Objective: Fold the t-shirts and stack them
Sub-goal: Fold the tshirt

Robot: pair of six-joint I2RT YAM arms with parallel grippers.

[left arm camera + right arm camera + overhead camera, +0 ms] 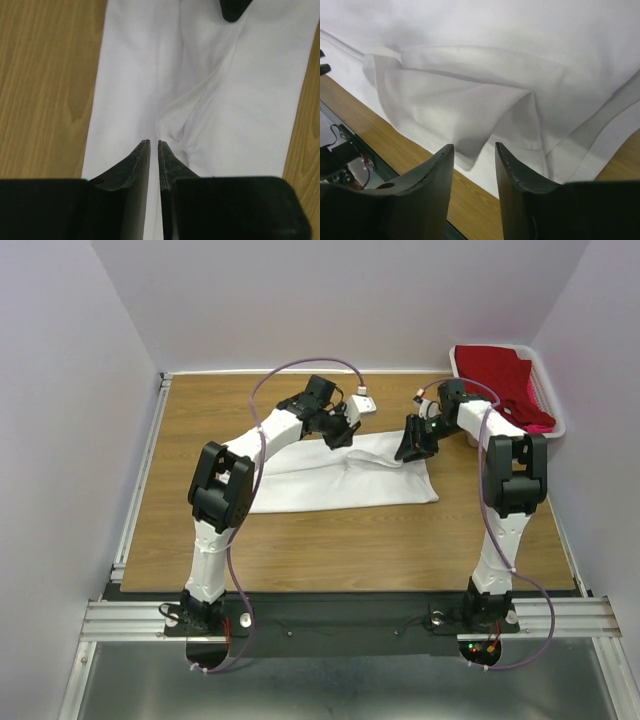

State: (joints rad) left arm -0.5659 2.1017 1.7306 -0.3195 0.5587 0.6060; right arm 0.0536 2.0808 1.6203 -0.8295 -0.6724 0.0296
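The large white t-shirt lies partly folded across the middle of the wooden table. My left gripper is at its far edge. In the left wrist view the jaws are closed to a thin slit on the white cloth, and creases run toward their tips. My right gripper is at the shirt's far right part. Its jaws stand open, with a loose folded corner of the white shirt between the tips. The deep red t-shirt and the bright pink one lie in the basket.
The white plastic basket stands at the table's far right corner, close behind my right arm. An aluminium rail runs along the table's left edge. Walls enclose the back and both sides.
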